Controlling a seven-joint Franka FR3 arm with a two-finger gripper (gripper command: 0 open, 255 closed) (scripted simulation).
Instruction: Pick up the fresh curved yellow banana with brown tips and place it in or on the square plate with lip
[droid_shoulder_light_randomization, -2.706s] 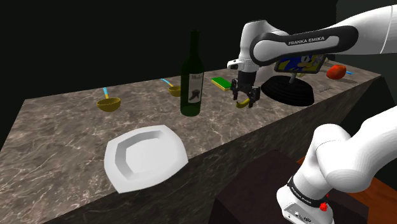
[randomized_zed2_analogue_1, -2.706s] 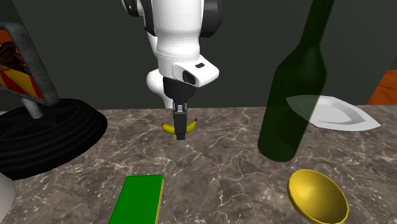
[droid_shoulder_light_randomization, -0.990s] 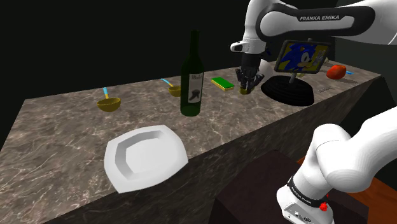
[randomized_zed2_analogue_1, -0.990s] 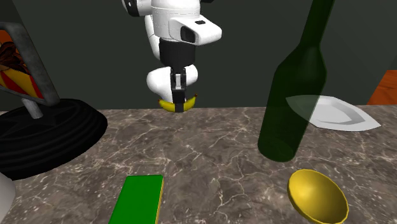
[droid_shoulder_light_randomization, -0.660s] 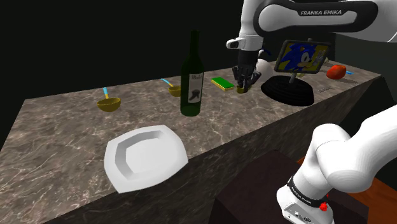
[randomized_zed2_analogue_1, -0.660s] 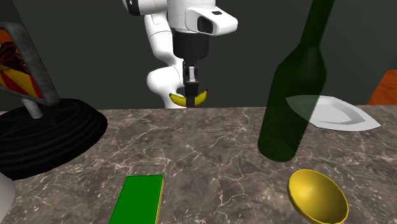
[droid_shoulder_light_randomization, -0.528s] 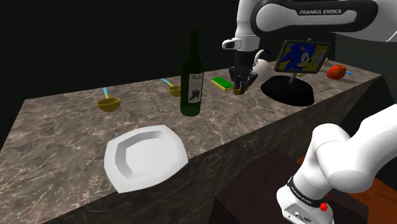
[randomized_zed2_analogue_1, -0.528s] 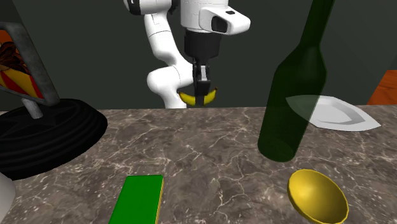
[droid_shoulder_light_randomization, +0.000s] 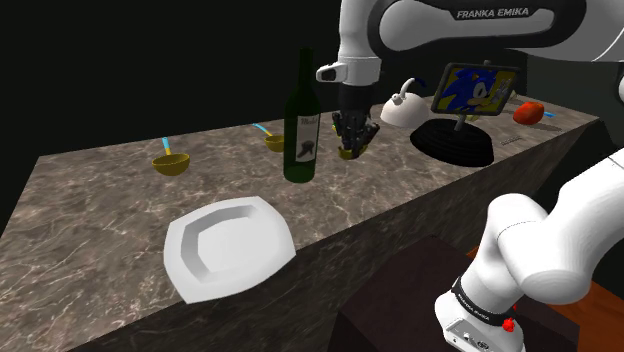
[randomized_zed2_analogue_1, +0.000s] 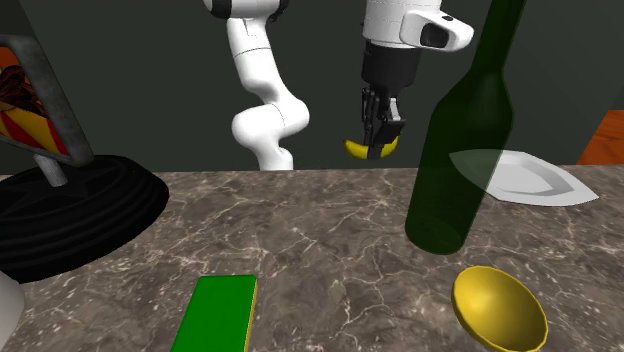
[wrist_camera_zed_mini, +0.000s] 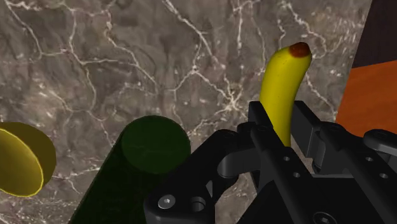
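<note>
My gripper (randomized_zed2_analogue_1: 381, 148) is clamping 1 banana (randomized_zed2_analogue_1: 355, 150) beside 1 green bottle (randomized_zed2_analogue_1: 455, 150); 1 white plate (droid_shoulder_light_randomization: 182, 252) and 2 yellow bowls (droid_shoulder_light_randomization: 171, 165) sitting nearby.

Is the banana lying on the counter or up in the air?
In the air: the hand clasps the banana above the counter.

The arm (droid_shoulder_light_randomization: 440, 22) has white letters on a dark band. They say FRANKA EMIKA. The bottle (droid_shoulder_light_randomization: 302, 120) has a label (droid_shoulder_light_randomization: 305, 141), but its marks are too small to read.
</note>
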